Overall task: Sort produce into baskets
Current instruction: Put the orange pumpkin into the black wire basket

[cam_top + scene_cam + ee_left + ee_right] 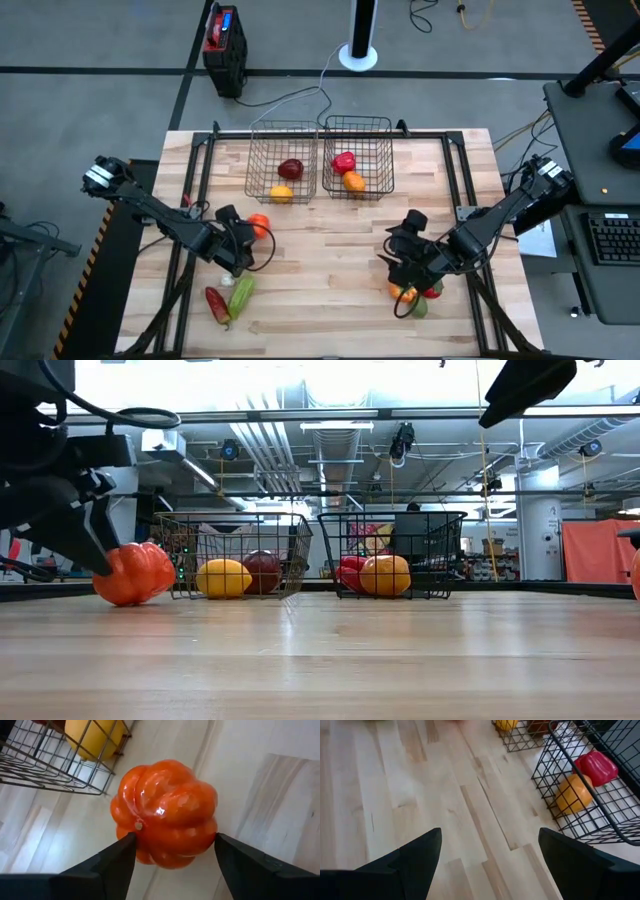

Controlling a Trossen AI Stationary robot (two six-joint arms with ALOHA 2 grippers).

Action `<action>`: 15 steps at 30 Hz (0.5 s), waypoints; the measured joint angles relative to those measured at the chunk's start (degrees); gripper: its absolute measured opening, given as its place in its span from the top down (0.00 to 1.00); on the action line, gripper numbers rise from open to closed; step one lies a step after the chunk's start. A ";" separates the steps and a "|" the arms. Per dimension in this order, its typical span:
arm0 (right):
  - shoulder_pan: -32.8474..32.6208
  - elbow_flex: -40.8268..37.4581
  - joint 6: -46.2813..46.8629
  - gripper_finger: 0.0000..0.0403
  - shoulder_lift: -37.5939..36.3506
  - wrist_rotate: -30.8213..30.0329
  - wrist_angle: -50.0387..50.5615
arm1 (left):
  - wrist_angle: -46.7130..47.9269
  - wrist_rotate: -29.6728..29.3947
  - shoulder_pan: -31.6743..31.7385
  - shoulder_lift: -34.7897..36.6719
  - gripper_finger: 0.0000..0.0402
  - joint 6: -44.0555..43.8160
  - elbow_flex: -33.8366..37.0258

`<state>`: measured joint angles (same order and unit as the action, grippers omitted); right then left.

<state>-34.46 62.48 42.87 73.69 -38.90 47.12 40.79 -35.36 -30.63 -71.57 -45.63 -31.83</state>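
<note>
An orange ribbed piece of produce (pixel 167 812) sits on the wooden table just in front of the left basket (pixel 283 160), which holds a dark red piece and a yellow one. My left gripper (pixel 172 837) is around the orange piece. The right basket (pixel 358 155) holds a red pepper and an orange piece. My right gripper (pixel 490 850) hangs open above bare table, near a small pile of red, orange and green produce (pixel 412 293). A red pepper (pixel 217 303), a long green piece (pixel 241 293) and a white garlic bulb (pixel 227 281) lie at the near left. My left gripper has the orange ribbed piece between its two fingers, whose tips (pixel 129 842) lie against its two opposite sides (pixel 212 827). The fingers slant down from the table's near left. The piece rests on the table (pixel 135 598).
A black and red box (pixel 224 45) and a white round stand (pixel 358 52) sit on the floor beyond the table's far edge. Bare wood (pixel 330 280) lies between the two arms.
</note>
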 joint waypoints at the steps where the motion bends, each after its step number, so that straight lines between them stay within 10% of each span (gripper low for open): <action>1: 0.00 0.00 0.00 0.19 0.00 -0.14 -0.11 | -0.19 0.01 0.00 0.00 0.40 0.01 0.02; 15: 0.00 -0.64 -0.29 0.19 0.00 -0.32 -3.29 | -8.39 3.68 -0.07 -0.02 0.54 4.99 -0.18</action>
<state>-34.46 61.84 42.59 73.69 -39.22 43.83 32.40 -31.69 -30.70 -71.59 -40.64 -32.01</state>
